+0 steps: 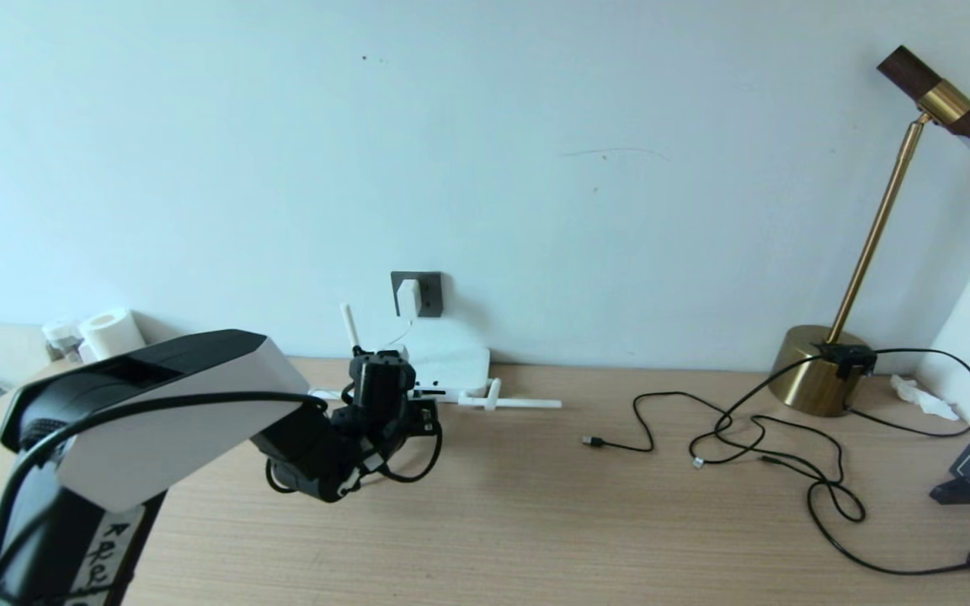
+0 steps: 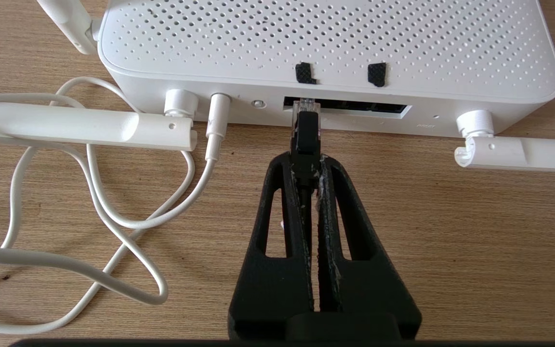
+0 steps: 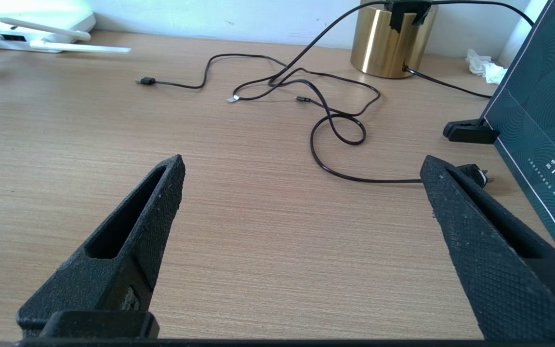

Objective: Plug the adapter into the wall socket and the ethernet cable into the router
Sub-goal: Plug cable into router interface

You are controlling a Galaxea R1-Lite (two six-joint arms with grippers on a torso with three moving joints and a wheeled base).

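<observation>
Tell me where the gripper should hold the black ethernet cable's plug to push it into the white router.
Grip the black boot just behind the clear clip plug of the black ethernet cable, from the desk side, in line with the white router's dark port slot. The left gripper holds it this way, shut on the boot, leaving the plug tip free at the slot.

Left arm (image 1: 148, 421): white angular shell over black underside, black cable looped along upper edge, white label with handwritten black marks on lower link. Wrist section black, boxy, thin black cable loops hanging beside it.

Left gripper (image 2: 307, 164): two black, tapered, wedge-shaped fingers (image 2: 277, 231), each with long triangular cut-out; matte printed texture, whitish scuffing along inner faces.

Right gripper (image 3: 301, 164): same black wedge fingers (image 3: 133, 231), fine cross-hatch texture, slot cut-outs, black crossbar at base.
</observation>
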